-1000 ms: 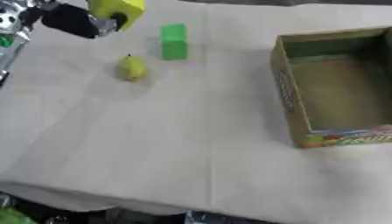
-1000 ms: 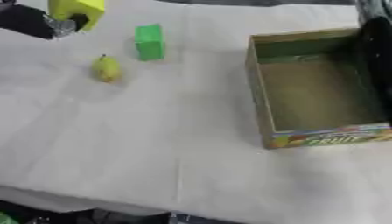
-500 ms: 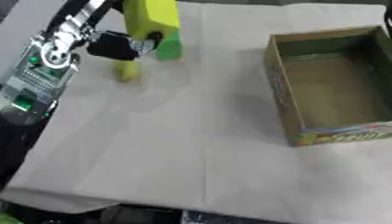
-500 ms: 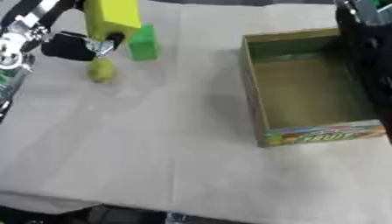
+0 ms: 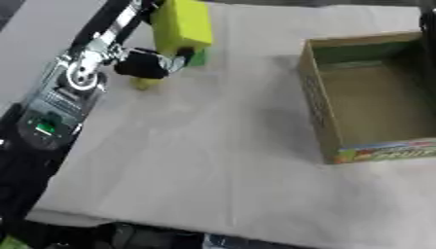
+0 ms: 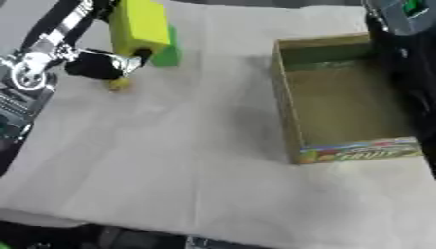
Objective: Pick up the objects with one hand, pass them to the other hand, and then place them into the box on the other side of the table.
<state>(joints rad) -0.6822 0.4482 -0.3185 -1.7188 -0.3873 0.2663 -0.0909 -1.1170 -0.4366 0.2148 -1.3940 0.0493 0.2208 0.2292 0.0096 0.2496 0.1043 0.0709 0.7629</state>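
- Since a second ago, left hand (image 5: 149,63) has carried the yellow block (image 5: 180,23) from the far-left corner in toward the table's middle, arm now stretched across the left edge.
- Left eye view: fingers gripping the block between its far upper end and near lower end, block upright and raised above the cloth (image 5: 196,160). Green block (image 5: 198,56) sits just behind it, a small yellow-green piece (image 5: 146,83) under the hand. Box (image 5: 317,104) stands open at the right, well apart.
- Likely risk: held only at two opposite ends, the tall block could tip out before a handover.
- Right eye view: right arm (image 6: 408,44) hangs dark over the box's far-right corner; its hand cannot be made out, so whether fingers are open or closed cannot be told.
- Likely risk: that arm could knock the box wall while reaching across, or the hands may meet badly and drop the block short.
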